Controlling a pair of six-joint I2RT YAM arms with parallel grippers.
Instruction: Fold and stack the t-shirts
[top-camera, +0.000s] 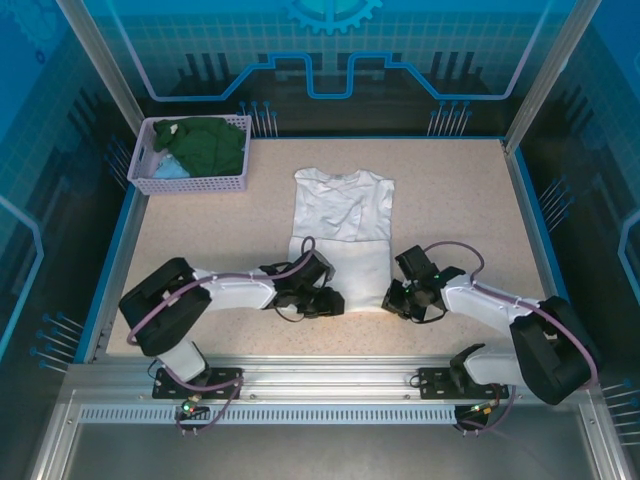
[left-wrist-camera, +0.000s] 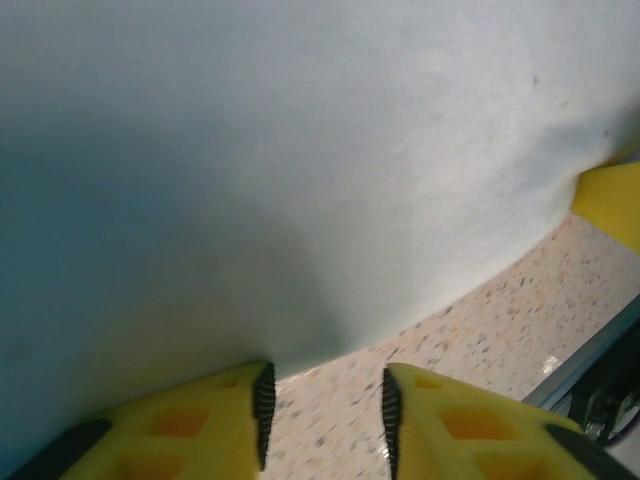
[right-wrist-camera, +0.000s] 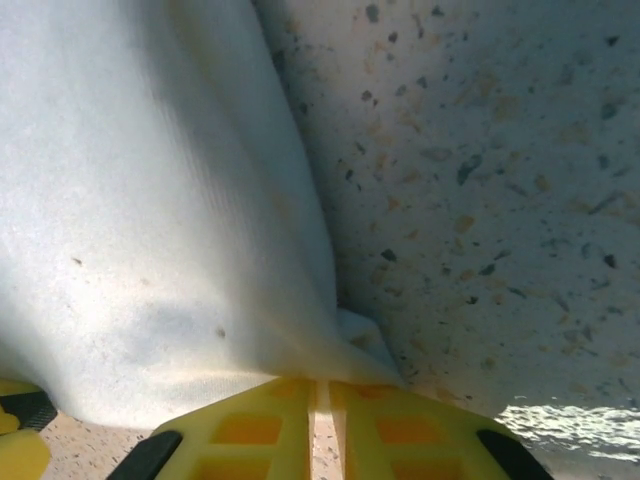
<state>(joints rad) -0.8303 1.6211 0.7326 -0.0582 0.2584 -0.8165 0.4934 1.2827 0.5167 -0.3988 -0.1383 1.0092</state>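
The white t-shirt (top-camera: 342, 215) lies flat at the centre of the speckled table (top-camera: 200, 240), collar toward the far edge. Its lower part forms a smoother rectangular panel whose near hem runs between the two grippers.

The right gripper (right-wrist-camera: 320, 392) sits at the near right corner of this hem. Its yellow fingers (right-wrist-camera: 250, 430) are slightly apart, with a small bunch of the white cloth at their tips. From these tips the cloth rises away to the left, and bare table lies to the right of it.

The left gripper (left-wrist-camera: 322, 410) sits low at the near hem, around its middle. Its jaws stand apart, with bare table surface between the ribbed pads. The cloth edge lies just ahead of the tips and meets the tip of the left-hand finger. No cloth is between the jaws. From the left wrist, the white cloth covers the upper part of the view, and a piece of yellow plastic shows at its right border.

A lavender mesh basket (top-camera: 190, 186) stands at the far left corner of the table, well apart from the white t-shirt. It holds a crumpled dark green t-shirt (top-camera: 210, 145) and, at its near left, a light blue t-shirt (top-camera: 168, 170).
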